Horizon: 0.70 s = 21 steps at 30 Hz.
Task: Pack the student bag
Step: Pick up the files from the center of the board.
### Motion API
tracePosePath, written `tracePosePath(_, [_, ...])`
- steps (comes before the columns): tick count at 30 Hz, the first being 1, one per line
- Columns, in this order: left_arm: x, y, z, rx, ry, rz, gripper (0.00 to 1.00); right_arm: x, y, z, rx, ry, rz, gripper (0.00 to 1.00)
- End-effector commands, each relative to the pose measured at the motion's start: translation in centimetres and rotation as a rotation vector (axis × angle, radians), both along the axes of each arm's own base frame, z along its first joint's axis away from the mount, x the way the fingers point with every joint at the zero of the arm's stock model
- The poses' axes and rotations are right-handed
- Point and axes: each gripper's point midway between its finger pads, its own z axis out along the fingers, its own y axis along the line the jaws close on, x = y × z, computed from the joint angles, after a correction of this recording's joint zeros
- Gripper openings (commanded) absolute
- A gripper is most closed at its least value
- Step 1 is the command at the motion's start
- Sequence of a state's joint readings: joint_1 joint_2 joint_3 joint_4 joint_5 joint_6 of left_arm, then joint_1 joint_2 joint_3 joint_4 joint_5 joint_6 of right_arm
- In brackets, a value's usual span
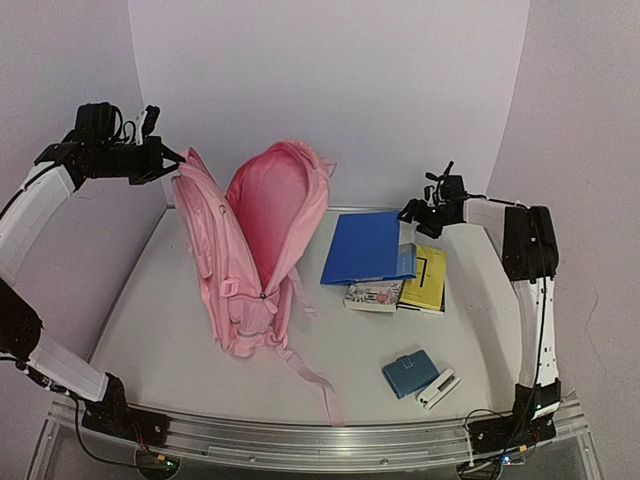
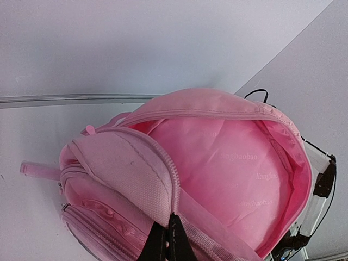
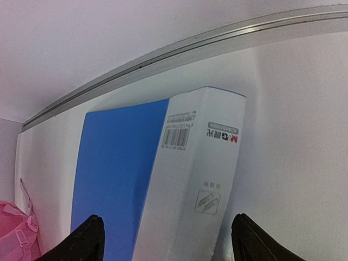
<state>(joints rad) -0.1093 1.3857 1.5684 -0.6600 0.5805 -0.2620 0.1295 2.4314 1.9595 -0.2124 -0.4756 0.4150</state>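
Note:
The student bag (image 1: pixel 262 245), a large light-pink backpack, stands upright left of centre with its main compartment gaping wide. My left gripper (image 1: pixel 172 160) is shut on the top zip edge of the bag's front panel and holds it away from the back panel. In the left wrist view the black fingertips (image 2: pixel 175 239) pinch that zip seam, and the bag (image 2: pixel 234 163) shows bare pink lining inside. A blue folder (image 1: pixel 366 247) lies flat to the right. My right gripper (image 1: pixel 413 214) hangs open over its right edge. In the right wrist view the right gripper (image 3: pixel 167 220) straddles the blue folder's (image 3: pixel 117 174) white spine.
A yellow book (image 1: pixel 427 278) and a patterned book (image 1: pixel 373 296) lie partly under the folder's near edge. Towards the front right are a small blue case (image 1: pixel 407 373) and a white device (image 1: pixel 437 388). A pink strap (image 1: pixel 315 378) trails forward from the bag. Walls close the back and sides.

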Motion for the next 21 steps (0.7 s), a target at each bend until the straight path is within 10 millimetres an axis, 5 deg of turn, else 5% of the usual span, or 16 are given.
tracePosePath(1, [-0.1,1.0,-0.7,0.020,0.016,0.050,0.00,1.5,1.3,-0.5,0.076,-0.011,0.041,0.73])
tracePosePath(4, [-0.1,1.2,-0.9,0.018,0.024,0.062,0.00,2.2,1.6,-0.1,0.095,-0.027,0.042,0.65])
tracePosePath(10, [-0.4,1.1,-0.6,0.005,0.016,0.062,0.00,3.3,1.4,3.2,0.112,-0.107,0.007,0.28])
tracePosePath(15, [-0.4,0.9,-0.3,-0.012,0.021,0.057,0.00,2.9,0.5,9.7,0.115,-0.231,-0.035,0.15])
tracePosePath(21, [-0.6,0.7,-0.5,-0.028,0.024,0.048,0.00,-0.2,0.2,19.3,0.201,-0.403,-0.055,0.00])
